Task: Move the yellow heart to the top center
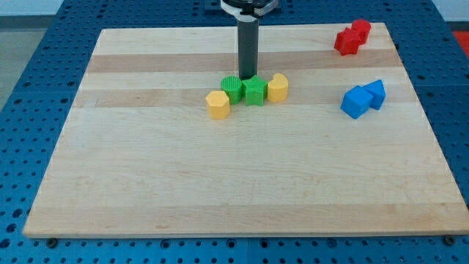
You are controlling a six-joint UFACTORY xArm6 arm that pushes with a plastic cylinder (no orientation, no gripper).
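The yellow heart (278, 86) sits near the board's upper middle, at the right end of a row of blocks. To its left, touching it, is a green star-like block (254, 92), then a green round block (232, 88), then a yellow hexagon-like block (218, 104) lower left. My tip (248, 78) stands just above the two green blocks in the view, at the gap between them. It is left of the yellow heart and apart from it.
Two red blocks (352, 37) lie together at the top right corner. Two blue blocks (363, 98) lie together at the right side. The wooden board (146, 183) rests on a blue perforated table.
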